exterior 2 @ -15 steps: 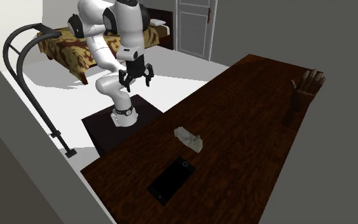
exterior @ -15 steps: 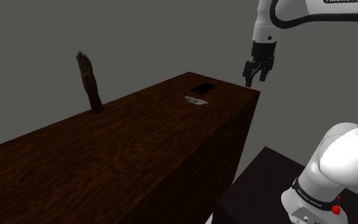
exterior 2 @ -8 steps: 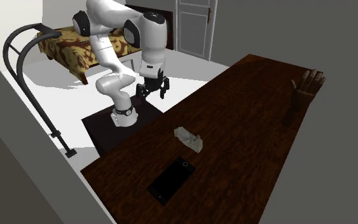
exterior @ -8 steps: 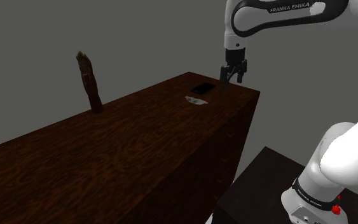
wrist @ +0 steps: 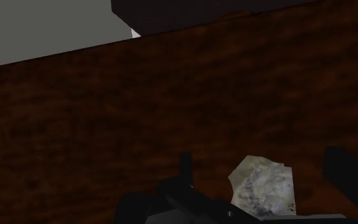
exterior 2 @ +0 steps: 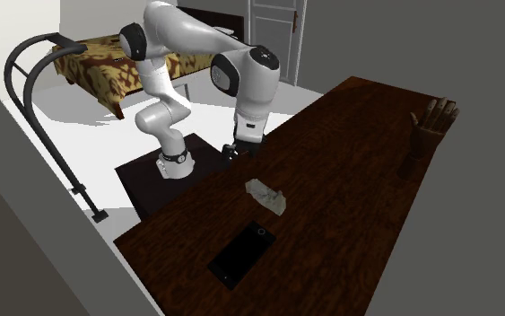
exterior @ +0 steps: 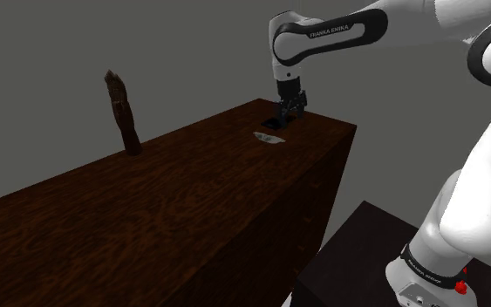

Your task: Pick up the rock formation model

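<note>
Rock (exterior: 269, 137): lying on table (exterior: 191, 192), upper centre of shoulder view, not held. Gripper (exterior: 287, 114): jaws apart, hovering just above it. Approach largely done; descent, grasp and lift judged outstanding.

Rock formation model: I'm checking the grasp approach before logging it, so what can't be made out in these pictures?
Rock formation model: in the wrist view its lower part is cut off by the picture's edge and the end effector body.
Same model, shoulder view: too small to show shape.
The end effector, second exterior view: small and dark, finger gap unreadable.
</note>
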Robot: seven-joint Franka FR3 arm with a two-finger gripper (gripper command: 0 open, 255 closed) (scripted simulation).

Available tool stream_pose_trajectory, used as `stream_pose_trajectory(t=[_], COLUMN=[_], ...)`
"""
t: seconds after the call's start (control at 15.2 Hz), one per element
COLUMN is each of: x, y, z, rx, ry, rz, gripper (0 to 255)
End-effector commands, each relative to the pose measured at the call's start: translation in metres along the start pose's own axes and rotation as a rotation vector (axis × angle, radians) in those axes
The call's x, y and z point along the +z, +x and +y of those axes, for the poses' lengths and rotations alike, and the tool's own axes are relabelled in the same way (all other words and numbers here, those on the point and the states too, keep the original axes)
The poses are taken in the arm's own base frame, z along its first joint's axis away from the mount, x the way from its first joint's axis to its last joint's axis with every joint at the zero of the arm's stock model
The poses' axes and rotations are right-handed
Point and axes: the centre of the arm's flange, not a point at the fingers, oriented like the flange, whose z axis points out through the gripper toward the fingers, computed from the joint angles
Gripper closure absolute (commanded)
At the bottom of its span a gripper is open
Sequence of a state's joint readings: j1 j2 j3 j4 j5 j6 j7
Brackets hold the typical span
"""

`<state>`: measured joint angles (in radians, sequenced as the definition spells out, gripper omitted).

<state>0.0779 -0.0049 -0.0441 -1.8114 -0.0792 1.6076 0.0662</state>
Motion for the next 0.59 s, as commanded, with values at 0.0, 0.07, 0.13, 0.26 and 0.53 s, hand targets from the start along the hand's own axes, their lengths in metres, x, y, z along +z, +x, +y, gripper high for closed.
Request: stream_pose_trajectory(t=[0.0, 0.07, 0.13, 0.26, 0.53], x=[0.005, 0.009, 0.013, 0.022, 0.04], y=[0.028, 0.041, 0.055, 0.082, 0.106], z=[-0.007, -0.011, -0.016, -0.025, -0.035], rx=[-0.02, -0.029, -0.039, -0.058, -0.074], ry=[-0.009, -0.014, -0.018, -0.027, -0.034], rz=[-0.023, -0.034, -0.045, -0.067, -0.085], gripper=[0, 0, 0, 0, 0])
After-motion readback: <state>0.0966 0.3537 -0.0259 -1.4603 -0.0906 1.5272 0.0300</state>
